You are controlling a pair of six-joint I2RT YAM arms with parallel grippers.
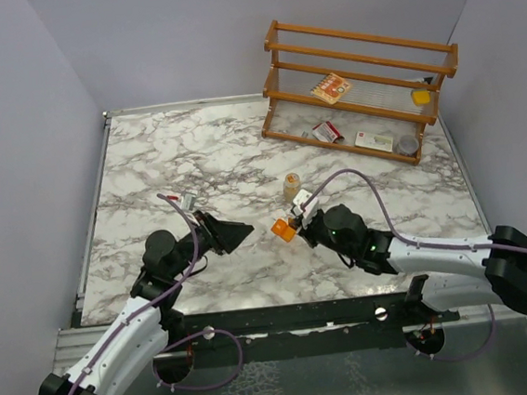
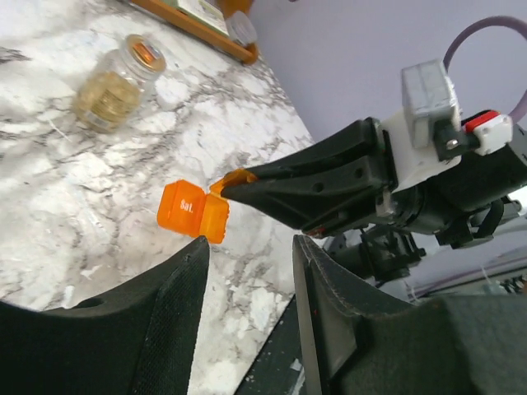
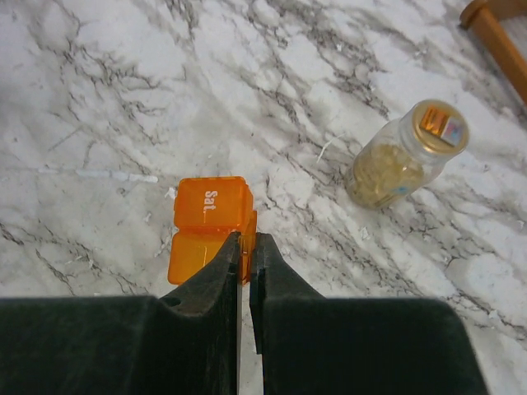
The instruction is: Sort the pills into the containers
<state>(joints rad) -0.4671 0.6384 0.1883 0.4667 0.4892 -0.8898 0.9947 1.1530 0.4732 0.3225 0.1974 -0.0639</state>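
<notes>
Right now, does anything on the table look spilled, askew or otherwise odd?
I see nothing spilled. The only odd thing: the orange box has a flap sticking out, pinched by the right gripper. The clear jar stands upright.

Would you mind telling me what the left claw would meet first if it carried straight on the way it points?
Most likely the orange box, pinched at its edge by the right claw; depth is hard to judge.

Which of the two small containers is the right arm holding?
The orange box, pinched at its edge by the right fingers; the clear jar stands apart.
</notes>
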